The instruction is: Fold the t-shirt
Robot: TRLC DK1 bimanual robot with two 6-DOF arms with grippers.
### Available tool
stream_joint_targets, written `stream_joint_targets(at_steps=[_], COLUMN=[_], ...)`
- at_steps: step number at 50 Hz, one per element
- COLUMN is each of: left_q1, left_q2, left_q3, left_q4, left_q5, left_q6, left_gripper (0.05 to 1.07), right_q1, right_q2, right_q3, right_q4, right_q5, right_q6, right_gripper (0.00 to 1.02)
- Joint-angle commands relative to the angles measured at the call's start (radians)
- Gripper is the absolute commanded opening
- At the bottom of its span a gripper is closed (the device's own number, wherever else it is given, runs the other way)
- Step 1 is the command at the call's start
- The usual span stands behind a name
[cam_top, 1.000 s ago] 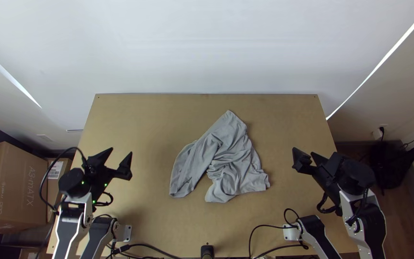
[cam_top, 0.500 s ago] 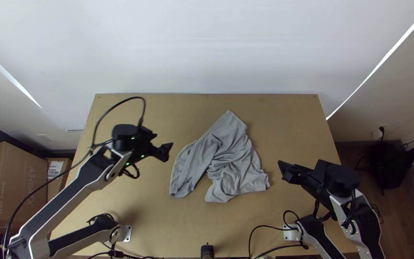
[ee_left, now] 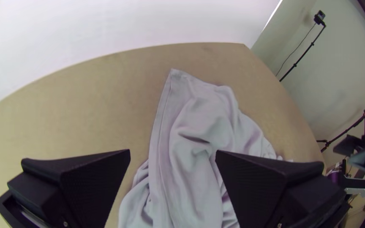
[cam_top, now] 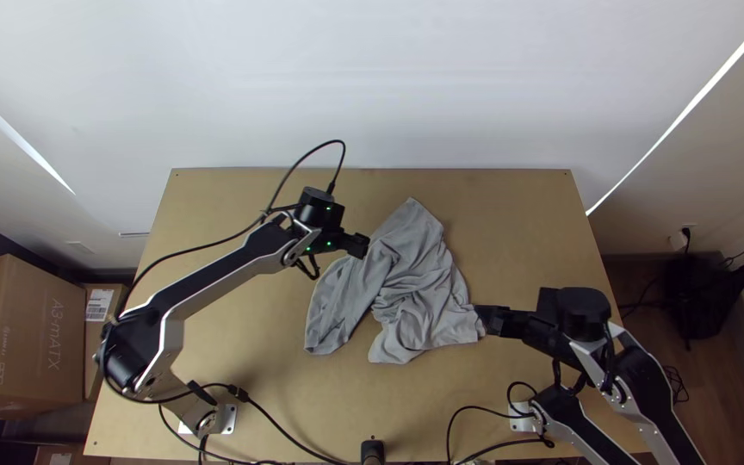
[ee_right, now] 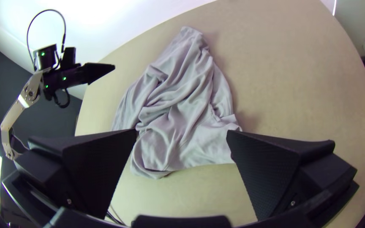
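My left gripper (cam_top: 360, 244) is at the shirt's upper left edge in the top view; in the left wrist view the same left gripper (ee_left: 172, 154) stands open, cloth visible between its fingers. The grey t-shirt (cam_top: 415, 284) lies bunched and wrinkled mid-table, one corner pointing to the far edge. At the shirt's lower right corner is my right gripper (cam_top: 486, 320). The right wrist view shows this right gripper (ee_right: 181, 131) open, with the shirt (ee_right: 182, 114) between and beyond its fingers. Neither gripper holds cloth.
The wooden table (cam_top: 243, 207) has bare surface around the shirt. Black cables (cam_top: 290, 435) run along its near edge, beside a small black post (cam_top: 373, 449). Cardboard boxes (cam_top: 23, 336) stand on the floor left of the table.
The left arm has swung right and up the picture, from the table's left side to the shirt. My right gripper has moved left to the shirt's corner. The shirt lies as before.
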Motion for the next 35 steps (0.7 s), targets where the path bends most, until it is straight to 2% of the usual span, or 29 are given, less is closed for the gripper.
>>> stream_joint_targets(at_steps=[1,3,8,13,17,22,26,35], left_q1=[-0.014,-0.019,-0.026,-0.026,-0.025,-0.022,-0.013,0.009], left_q2=[0.083,0.111,0.182,0.232,0.258,0.283,0.295,0.317], left_q3=[0.037,0.043,0.075,0.097,0.101,0.106,0.114,0.141], left_q4=[0.034,0.059,0.067,0.094,0.122,0.140,0.140,0.143], left_q5=[0.013,0.013,0.013,0.013,0.018,0.021,0.021,0.035], left_q6=[-0.044,-0.044,-0.047,-0.049,-0.051,-0.051,-0.054,-0.072], left_gripper=[1.01,1.01,1.01,1.01,1.01,1.01,0.99,0.98], right_q1=[0.047,0.059,0.092,0.127,0.128,0.070,0.064,0.015], right_q2=[0.057,0.086,0.153,0.230,0.290,0.351,0.417,0.592], right_q3=[-0.018,-0.012,0.009,0.037,0.022,-0.018,-0.018,0.011], right_q4=[0.014,0.025,0.052,0.065,0.085,0.200,0.247,0.269], right_q5=[-0.044,-0.079,-0.116,-0.124,-0.127,-0.173,-0.176,-0.193], right_q6=[0.074,0.116,0.203,0.266,0.378,0.360,0.340,0.309], right_gripper=[0.99,0.99,0.99,0.99,0.99,0.99,0.99,0.98])
